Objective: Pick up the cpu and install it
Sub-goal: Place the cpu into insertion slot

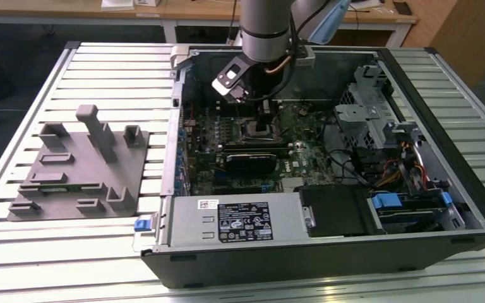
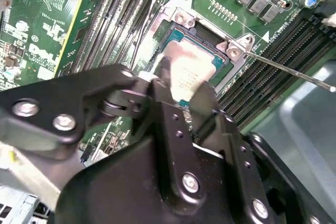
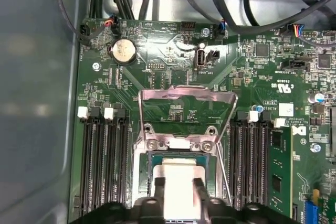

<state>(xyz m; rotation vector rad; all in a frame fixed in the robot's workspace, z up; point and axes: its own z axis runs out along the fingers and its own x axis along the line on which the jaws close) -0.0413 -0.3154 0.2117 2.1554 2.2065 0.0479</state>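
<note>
**Surface and room.** Slatted metal table (image 1: 57,252). Wooden desks (image 1: 184,12) stand behind it.
- Open computer case (image 1: 310,265) lies on its side on the table, interior facing up.
- Grey tray (image 1: 65,183) with upright blocks lies beside the case, at the exterior view's left, apart from it.
- White-labelled box (image 1: 242,221) sits inside the case along its near wall.

**Edges and open room.**
- The arm (image 1: 265,31) comes down through the open side of the case, over the middle of the green motherboard (image 3: 173,51).
- A metal drive cage (image 1: 369,107) and loose cables (image 1: 403,164) crowd the exterior view's right of the case.
- Memory slots (image 3: 102,156) flank the socket (image 2: 207,43) on both sides.
- The socket's metal frame (image 3: 184,94) is swung open and stands up from its hinge.
- A thin lever rod (image 2: 294,72) juts out from one corner of the socket.
- A coin battery (image 3: 123,51) sits well beyond the frame.

**Task item.** The cpu (image 2: 184,69) is a small flat square with a pale silvery top and a teal-green edge showing beneath.
- It sits at the open socket, in both wrist views (image 3: 178,174).
- I cannot tell whether it is fully seated.

**Hand.** The gripper (image 2: 182,90) is black. Its two fingers (image 3: 159,187) are apart, near opposite edges of the cpu.
</note>
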